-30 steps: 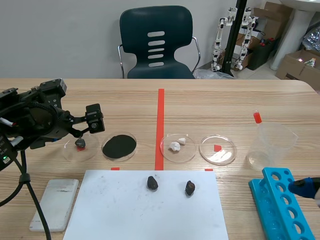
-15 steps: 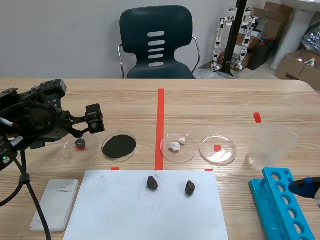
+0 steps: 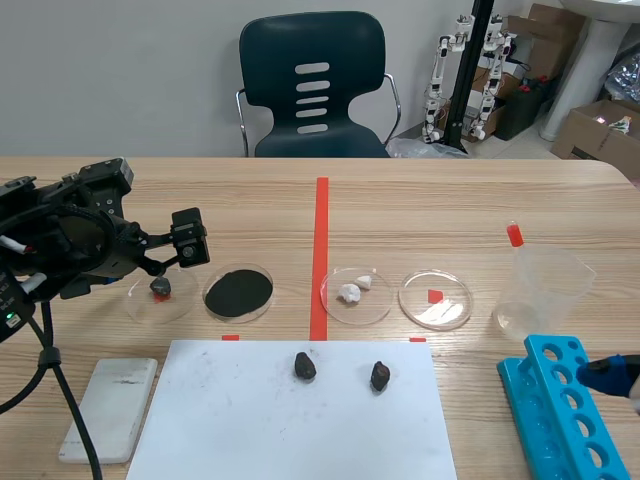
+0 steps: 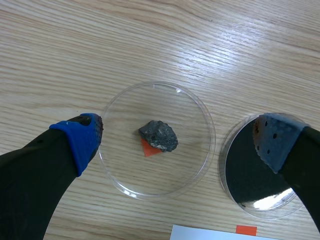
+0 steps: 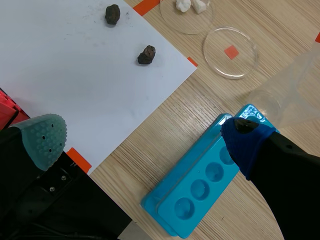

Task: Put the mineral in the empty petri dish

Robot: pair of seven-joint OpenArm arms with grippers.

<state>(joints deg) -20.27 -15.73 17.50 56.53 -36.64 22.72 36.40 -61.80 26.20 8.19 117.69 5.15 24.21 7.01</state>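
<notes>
A blue tube rack point(image 3: 545, 400) lies near a clear plastic beaker point(image 3: 540, 290)

Legible text, labels, brand marks, numbers, signs: none readable on any item in the scene or wrist views.

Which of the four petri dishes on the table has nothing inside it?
The rightmost dish, beside the clear beaker; only a red tape mark shows through it. The others hold a dark stone, black powder and white pieces.
</notes>
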